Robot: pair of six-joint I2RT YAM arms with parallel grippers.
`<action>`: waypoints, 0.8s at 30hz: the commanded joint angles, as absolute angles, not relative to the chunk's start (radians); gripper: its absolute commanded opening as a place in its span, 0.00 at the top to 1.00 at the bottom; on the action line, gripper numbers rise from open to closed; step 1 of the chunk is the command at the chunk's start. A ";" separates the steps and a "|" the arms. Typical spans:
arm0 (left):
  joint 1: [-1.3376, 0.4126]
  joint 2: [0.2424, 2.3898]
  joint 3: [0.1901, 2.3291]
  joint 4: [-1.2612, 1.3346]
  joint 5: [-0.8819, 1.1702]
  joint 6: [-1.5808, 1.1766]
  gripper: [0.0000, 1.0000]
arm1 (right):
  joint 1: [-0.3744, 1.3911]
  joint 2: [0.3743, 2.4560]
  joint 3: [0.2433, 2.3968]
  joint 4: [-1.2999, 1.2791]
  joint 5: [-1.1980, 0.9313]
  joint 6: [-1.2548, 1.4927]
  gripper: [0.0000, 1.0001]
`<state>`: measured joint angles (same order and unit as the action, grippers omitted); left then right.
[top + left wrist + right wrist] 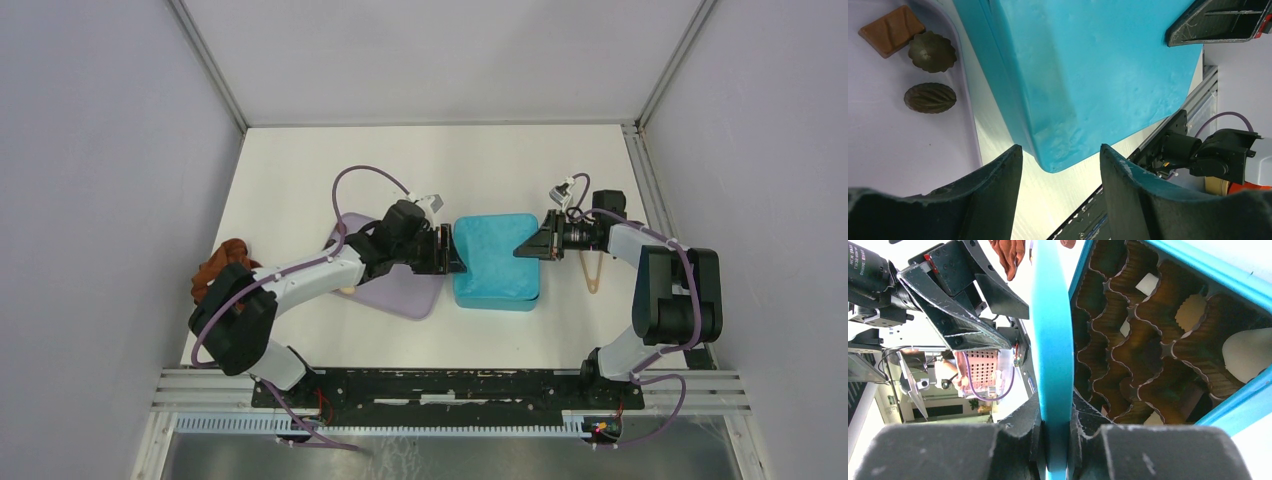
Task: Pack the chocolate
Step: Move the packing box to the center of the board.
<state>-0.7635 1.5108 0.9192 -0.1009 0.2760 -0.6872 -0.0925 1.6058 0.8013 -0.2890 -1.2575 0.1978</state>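
Right gripper (1055, 440) clamped the lid's (1050, 340) edge; left gripper (1060, 167), jaws apart, faced the lid covering the box (1218, 277), chocolates (930, 98) on tray (893, 155) alongside.

Lab: grey-panelled enclosure (100, 150), aluminium rails (200, 390)

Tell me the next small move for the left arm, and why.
Probably keep the left gripper at the lid's left edge, easing it along as the lid is lowered onto the box: its fingers are open and empty, and the right gripper pinches the teal lid raised.
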 commanded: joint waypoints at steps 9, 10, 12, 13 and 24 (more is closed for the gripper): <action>-0.766 1.467 0.903 -0.065 0.271 -0.661 0.36 | -0.124 1.600 0.816 -0.296 -1.262 0.146 0.92; -0.767 1.470 0.903 -0.065 0.274 -0.661 0.36 | -0.124 1.599 0.817 -0.299 -1.259 0.143 0.92; -0.769 1.476 0.904 -0.066 0.279 -0.661 0.36 | -0.124 1.603 0.822 -0.316 -1.244 0.123 0.92; -0.768 1.479 0.904 -0.065 0.281 -0.661 0.36 | -0.123 1.605 0.823 -0.325 -1.241 0.114 0.91; -0.779 1.543 0.916 -0.084 0.313 -0.648 0.37 | -0.123 1.650 0.871 -0.381 -1.216 0.056 0.89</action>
<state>-0.7658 1.5127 0.9089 -0.0986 0.2897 -0.6872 -0.1188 1.6367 0.8219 -0.3759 -1.2434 0.1078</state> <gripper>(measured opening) 0.629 0.190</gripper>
